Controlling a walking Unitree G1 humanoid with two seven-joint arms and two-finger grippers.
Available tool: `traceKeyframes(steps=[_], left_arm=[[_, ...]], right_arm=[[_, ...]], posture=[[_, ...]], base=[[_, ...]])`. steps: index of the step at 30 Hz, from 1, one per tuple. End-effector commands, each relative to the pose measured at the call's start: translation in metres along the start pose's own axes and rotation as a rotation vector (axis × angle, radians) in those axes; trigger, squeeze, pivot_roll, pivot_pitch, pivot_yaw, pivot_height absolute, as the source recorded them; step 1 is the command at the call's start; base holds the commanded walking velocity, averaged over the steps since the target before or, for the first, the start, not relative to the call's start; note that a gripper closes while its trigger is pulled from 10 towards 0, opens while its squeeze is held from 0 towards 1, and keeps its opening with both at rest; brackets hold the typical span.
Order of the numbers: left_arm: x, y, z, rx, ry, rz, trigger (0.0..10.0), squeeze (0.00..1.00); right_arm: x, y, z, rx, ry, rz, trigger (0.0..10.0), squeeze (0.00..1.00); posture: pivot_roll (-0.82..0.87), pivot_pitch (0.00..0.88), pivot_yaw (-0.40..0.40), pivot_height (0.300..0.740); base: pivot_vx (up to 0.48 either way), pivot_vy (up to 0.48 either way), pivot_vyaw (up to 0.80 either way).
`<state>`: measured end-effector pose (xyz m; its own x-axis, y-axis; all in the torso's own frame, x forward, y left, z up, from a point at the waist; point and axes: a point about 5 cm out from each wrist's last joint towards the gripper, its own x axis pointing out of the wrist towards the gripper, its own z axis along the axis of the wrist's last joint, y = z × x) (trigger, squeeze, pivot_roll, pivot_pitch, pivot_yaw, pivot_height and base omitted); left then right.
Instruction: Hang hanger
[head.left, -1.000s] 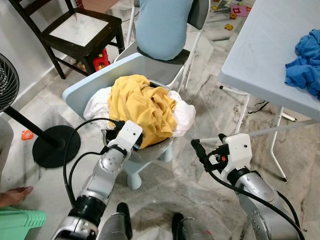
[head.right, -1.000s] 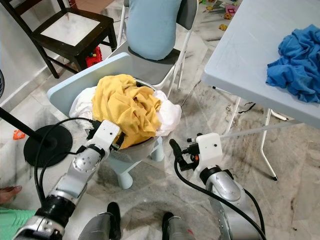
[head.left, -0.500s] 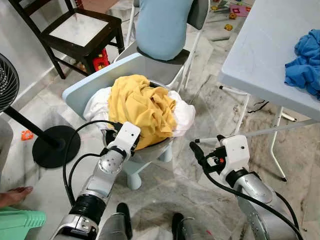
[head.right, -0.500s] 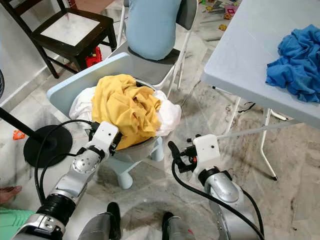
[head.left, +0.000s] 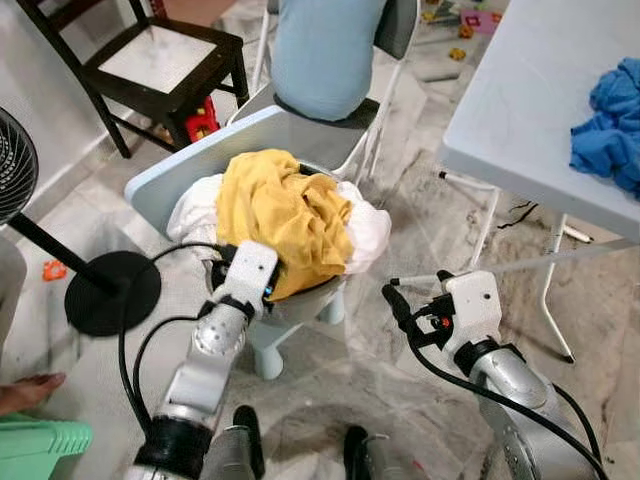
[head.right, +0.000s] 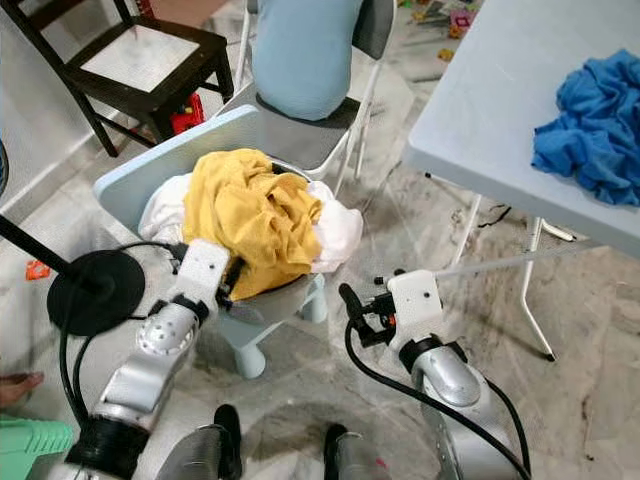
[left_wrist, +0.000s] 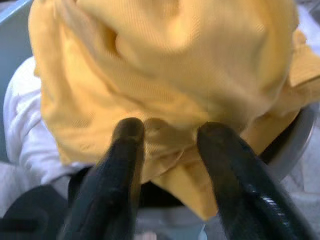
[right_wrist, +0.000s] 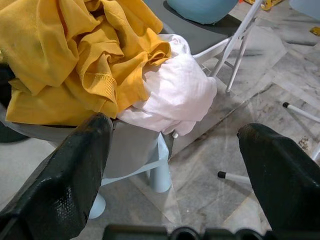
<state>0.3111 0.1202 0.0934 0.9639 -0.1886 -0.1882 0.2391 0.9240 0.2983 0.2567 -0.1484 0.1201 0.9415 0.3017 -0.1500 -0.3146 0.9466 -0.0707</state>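
Left gripper, jaws apart, noses into the yellow garment to grab it; right gripper, jaws apart, waits at 4 o'clock.

text: none legible | labels: none | brands: none | numbers: none | signs: none

Mustard-yellow garment, white cloth, blue cloth, pale-blue chair
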Motion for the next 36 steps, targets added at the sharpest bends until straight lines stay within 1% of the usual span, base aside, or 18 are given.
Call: traceKeyframes(steps=[1,4,6,11,13,16,18,24,25,26,27,28,29,30,31,32,33,36], left_arm=[[-0.003,-0.001,-0.003,-0.010,0.015,0.016,10.0,1.00],[-0.008,-0.001,0.002,-0.018,0.010,0.039,10.0,1.00],[-0.015,-0.006,0.006,-0.014,0.010,0.035,10.0,1.00],[-0.018,-0.008,-0.003,0.013,0.037,0.023,10.0,1.00],[-0.013,-0.004,-0.009,0.039,0.067,0.018,10.0,1.00],[-0.005,0.000,-0.009,0.055,0.082,0.012,10.0,1.00],[0.003,0.003,-0.008,0.083,0.093,0.009,10.0,1.00],[0.013,0.006,-0.011,0.097,0.116,-0.008,10.0,1.00],[0.017,0.005,-0.014,0.101,0.134,-0.033,10.0,0.84],[0.018,0.004,-0.016,0.101,0.143,-0.042,10.0,0.84],[0.021,0.000,-0.018,0.096,0.154,-0.075,10.0,0.00],[0.022,0.000,-0.018,0.089,0.155,-0.079,10.0,0.00],[0.023,-0.002,-0.019,0.082,0.157,-0.087,8.7,0.00],[0.023,-0.002,-0.019,0.082,0.157,-0.087,8.7,0.00],[0.026,-0.004,-0.020,0.079,0.161,-0.097,2.7,0.00],[0.026,-0.004,-0.020,0.079,0.161,-0.097,2.7,0.00],[0.028,-0.007,-0.021,0.070,0.162,-0.105,0.0,0.00],[0.028,-0.009,-0.020,0.060,0.155,-0.115,0.0,0.00]], right_arm=[[0.000,0.002,-0.002,-0.004,0.011,0.003,10.0,0.00],[0.001,0.001,-0.002,-0.006,0.008,0.005,10.0,0.00],[-0.001,-0.002,-0.004,-0.012,0.013,0.002,10.0,0.00],[-0.001,-0.001,-0.005,-0.011,0.015,-0.001,10.0,0.00],[0.000,0.003,-0.004,-0.006,0.012,0.006,10.0,0.00],[0.000,0.004,-0.005,-0.006,0.013,0.012,10.0,0.00],[0.001,0.003,-0.005,-0.009,0.014,0.011,10.0,0.00],[0.001,-0.001,-0.004,-0.012,0.009,-0.005,10.0,0.00],[0.001,0.000,-0.004,-0.013,0.010,-0.005,10.0,0.00],[0.001,0.000,-0.004,-0.013,0.010,-0.005,10.0,0.00],[0.001,0.001,-0.004,-0.013,0.009,-0.002,10.0,0.00],[0.001,0.002,-0.004,-0.013,0.009,0.000,10.0,0.00],[0.000,0.003,-0.004,-0.014,0.007,0.001,10.0,0.00],[0.000,0.003,-0.004,-0.014,0.007,0.001,10.0,0.00],[0.000,0.003,-0.004,-0.015,0.007,0.002,10.0,0.00],[0.000,0.003,-0.004,-0.015,0.007,0.002,10.0,0.00],[0.000,0.003,-0.004,-0.017,0.008,0.001,10.0,0.00],[0.000,0.001,-0.004,-0.020,0.010,-0.004,10.0,0.00]], posture=[[-0.08,0.288,-0.059,0.740],[-0.08,0.288,-0.059,0.740],[-0.08,0.288,-0.059,0.740],[-0.08,0.288,-0.053,0.740],[-0.08,0.286,-0.054,0.740],[-0.08,0.286,-0.054,0.740],[-0.08,0.280,-0.053,0.740],[-0.09,0.277,-0.051,0.740],[-0.09,0.277,-0.051,0.740],[-0.09,0.277,-0.051,0.740],[-0.10,0.273,-0.051,0.740],[-0.10,0.273,-0.051,0.740],[-0.10,0.274,-0.051,0.740],[-0.10,0.274,-0.051,0.740],[-0.10,0.274,-0.051,0.740],[-0.10,0.274,-0.051,0.740],[-0.11,0.275,-0.052,0.740],[-0.11,0.280,-0.052,0.740]], base=[[0.000,0.000,0.00],[0.000,0.000,0.00],[0.000,0.000,0.00],[0.000,0.000,0.00],[0.000,0.000,0.00],[0.000,0.000,0.00],[0.000,0.000,0.00],[0.000,0.000,0.00],[0.000,0.000,0.00],[0.000,0.000,0.00],[0.000,0.000,0.00],[0.000,0.000,0.00],[0.000,0.000,0.00],[0.000,0.000,0.00],[0.000,0.000,0.00],[0.000,0.000,0.00],[0.000,0.000,0.00],[0.000,0.000,0.00]])
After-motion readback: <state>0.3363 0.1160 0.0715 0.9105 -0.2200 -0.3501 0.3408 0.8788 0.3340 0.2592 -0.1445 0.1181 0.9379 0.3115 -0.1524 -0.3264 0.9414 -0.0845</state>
